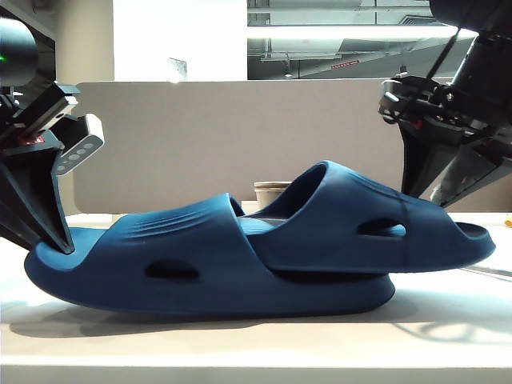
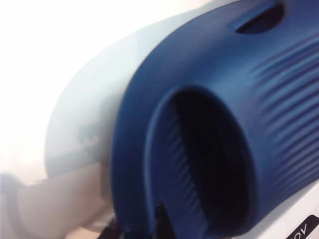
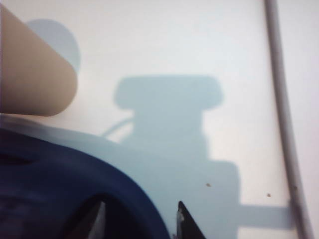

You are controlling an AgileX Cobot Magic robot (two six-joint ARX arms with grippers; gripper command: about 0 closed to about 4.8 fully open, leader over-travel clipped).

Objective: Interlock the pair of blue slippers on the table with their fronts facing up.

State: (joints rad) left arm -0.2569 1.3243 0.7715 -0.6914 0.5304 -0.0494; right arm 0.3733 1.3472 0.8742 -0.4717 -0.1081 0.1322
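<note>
The pair of blue slippers lies interlocked on the white table (image 1: 240, 340). The left slipper (image 1: 120, 264) rests on its sole. The heel of the right slipper (image 1: 352, 228) is pushed through the left one's strap, and the toe juts out to the right. My left gripper (image 1: 62, 238) is shut on the left slipper's toe rim, with thin dark fingers pinching the blue edge (image 2: 135, 226). My right gripper (image 1: 436, 196) hangs just over the right slipper's toe. It is open, with its fingertips either side of that slipper's rim (image 3: 142, 219).
A tan paper cup (image 1: 270, 190) stands behind the slippers in front of the grey-brown divider panel (image 1: 240, 136); the right wrist view shows the cup (image 3: 35, 74) beside the slipper (image 3: 50, 189). A thin cable (image 3: 281, 99) runs across the table on the right.
</note>
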